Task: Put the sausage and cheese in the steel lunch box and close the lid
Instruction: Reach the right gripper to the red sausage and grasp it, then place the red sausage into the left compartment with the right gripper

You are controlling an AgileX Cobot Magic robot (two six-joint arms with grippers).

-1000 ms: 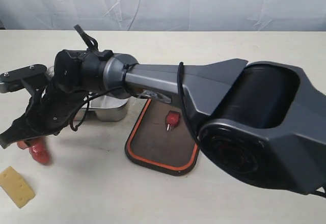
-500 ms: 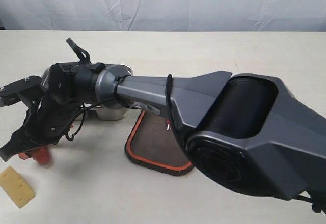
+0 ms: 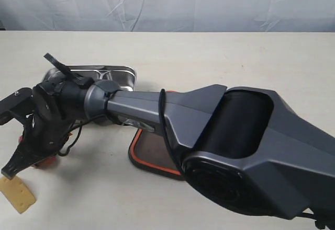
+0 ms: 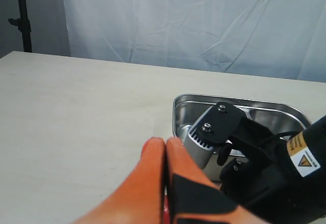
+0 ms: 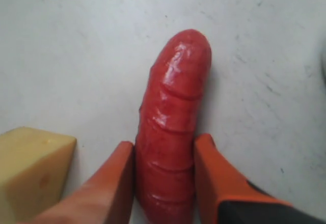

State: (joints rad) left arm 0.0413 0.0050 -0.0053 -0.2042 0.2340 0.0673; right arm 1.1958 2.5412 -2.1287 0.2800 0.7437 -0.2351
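The right gripper (image 5: 164, 143) has been lowered further and is apparently clamped on the sausage (image 5: 173, 107), lying on the table (image 5: 76, 40) beside the cheese (image 5: 30, 163). The lid (image 3: 144, 154) is largely hidden by the arm (image 3: 235, 130); the left gripper (image 4: 164, 145) is pressed together.

A yellow triangle-sign warning label (image 4: 301, 156) sits on the right arm (image 4: 265, 178); its small print is unreadable.

The right arm (image 3: 172, 110) hides most of the lid (image 3: 149, 154) and sausage (image 3: 46, 161).
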